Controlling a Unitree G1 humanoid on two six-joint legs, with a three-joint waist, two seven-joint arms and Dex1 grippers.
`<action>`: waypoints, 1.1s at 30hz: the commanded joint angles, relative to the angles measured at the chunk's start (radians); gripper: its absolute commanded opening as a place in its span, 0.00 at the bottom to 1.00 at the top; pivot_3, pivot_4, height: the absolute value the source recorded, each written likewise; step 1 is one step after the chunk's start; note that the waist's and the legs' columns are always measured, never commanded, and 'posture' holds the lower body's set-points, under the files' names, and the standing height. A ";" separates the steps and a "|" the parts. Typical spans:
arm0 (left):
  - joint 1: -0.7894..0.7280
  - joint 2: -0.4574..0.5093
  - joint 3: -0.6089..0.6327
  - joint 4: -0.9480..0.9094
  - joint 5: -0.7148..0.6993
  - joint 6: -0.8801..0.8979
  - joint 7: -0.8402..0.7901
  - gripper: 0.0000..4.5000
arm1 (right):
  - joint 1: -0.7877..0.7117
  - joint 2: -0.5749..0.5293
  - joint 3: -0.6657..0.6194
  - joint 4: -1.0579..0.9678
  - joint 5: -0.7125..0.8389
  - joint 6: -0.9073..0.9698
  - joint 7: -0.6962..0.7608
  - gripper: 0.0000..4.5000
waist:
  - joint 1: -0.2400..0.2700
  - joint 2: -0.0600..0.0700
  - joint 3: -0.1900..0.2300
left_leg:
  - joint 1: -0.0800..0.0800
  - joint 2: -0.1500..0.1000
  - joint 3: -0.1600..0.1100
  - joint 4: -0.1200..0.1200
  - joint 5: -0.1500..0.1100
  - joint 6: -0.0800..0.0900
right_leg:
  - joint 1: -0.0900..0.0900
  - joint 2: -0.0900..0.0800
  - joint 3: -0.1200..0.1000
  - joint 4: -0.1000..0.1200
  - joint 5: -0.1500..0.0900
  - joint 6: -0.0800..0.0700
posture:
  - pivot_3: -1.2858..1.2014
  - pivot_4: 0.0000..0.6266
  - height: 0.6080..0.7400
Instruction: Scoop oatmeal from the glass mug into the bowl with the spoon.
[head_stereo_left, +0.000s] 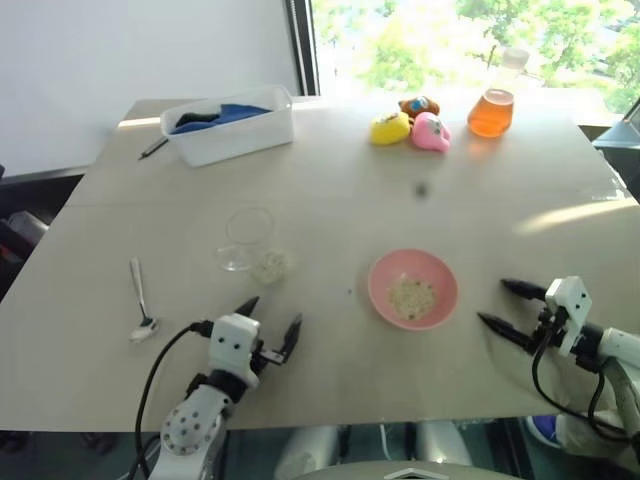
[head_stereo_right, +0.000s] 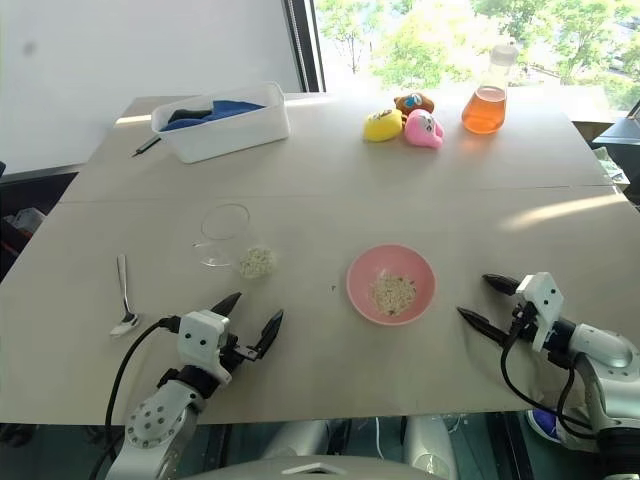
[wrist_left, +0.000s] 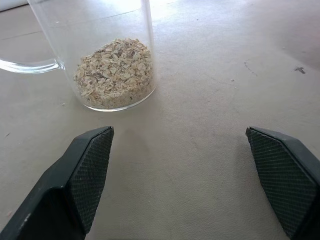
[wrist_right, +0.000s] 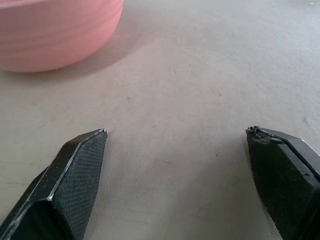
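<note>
The clear glass mug stands left of the table's middle with beige oatmeal in its bottom. To its right sits the pink bowl, and a small heap of oatmeal lies inside. The silver spoon lies flat on the table at the left. My left gripper hovers open just in front of the mug, holding nothing. My right gripper is open and empty too, to the right of the bowl, pointing toward it.
A white tub with blue cloth stands at the back left, a dark pen beside it. Small toys and a flask of orange liquid stand at the back right. The table's front edge runs just under both grippers.
</note>
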 joint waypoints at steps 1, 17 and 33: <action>0.010 0.012 0.000 0.035 -0.001 0.014 -0.016 0.99 | 0.025 -0.001 -0.016 0.006 -0.002 0.007 -0.002 1.00 | 0.000 0.000 0.000 | 0.000 0.000 0.000 0.000 0.000 0.000 | 0.000 0.000 0.000 0.000 0.000 0.000 | 0.52 0.24 1.00; 0.005 0.012 -0.004 0.030 -0.026 0.011 -0.030 0.99 | 0.021 0.005 -0.009 0.005 -0.001 0.004 -0.010 1.00 | 0.001 0.000 0.000 | -0.001 0.000 0.000 0.000 0.000 0.000 | 0.000 0.000 0.000 -0.001 0.000 0.000 | 0.52 0.24 1.00; 0.018 0.042 0.065 0.028 -0.034 0.008 -0.022 0.99 | -0.005 -0.016 -0.026 -0.007 0.015 0.008 0.006 1.00 | -0.001 0.000 0.001 | -0.001 0.000 0.000 0.000 0.000 0.000 | 0.000 0.000 0.000 0.000 0.000 0.000 | 0.52 0.24 1.00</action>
